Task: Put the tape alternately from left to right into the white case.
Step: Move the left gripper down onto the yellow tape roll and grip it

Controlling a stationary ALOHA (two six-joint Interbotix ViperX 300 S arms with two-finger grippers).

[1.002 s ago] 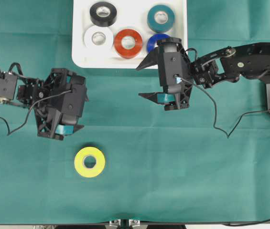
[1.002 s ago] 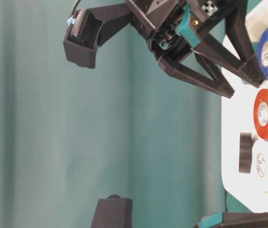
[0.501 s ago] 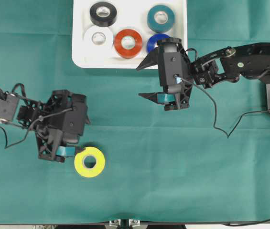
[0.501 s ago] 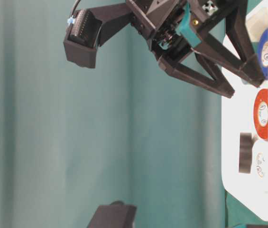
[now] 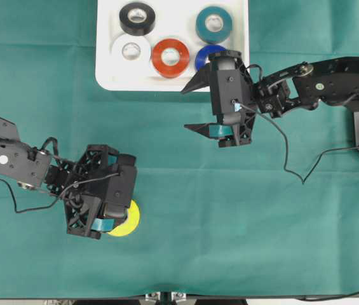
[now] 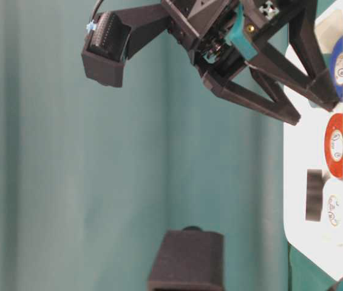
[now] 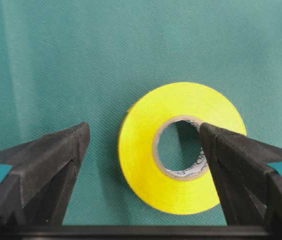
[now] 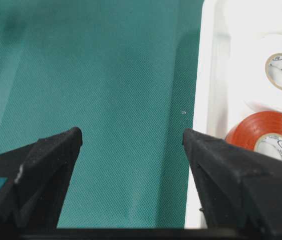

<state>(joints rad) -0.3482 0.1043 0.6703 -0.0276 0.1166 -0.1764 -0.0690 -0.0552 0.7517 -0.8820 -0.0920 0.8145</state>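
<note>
Yellow tape (image 7: 180,150) flat beneath lowered left gripper (image 7: 143,137), jaws spread, nothing grasped.

overhead: straight down on whole tabletop (image 5: 230,222)
table-level: low, sideways, close
wrists: near, looking past each gripper
shared: white case (image 5: 106,70)

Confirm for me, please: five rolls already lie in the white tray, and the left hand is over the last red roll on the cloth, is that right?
Not quite: the roll on the cloth is yellow, not red. The left wrist view shows it between the open fingers of the left hand. Five rolls do lie in the white tray.
</note>
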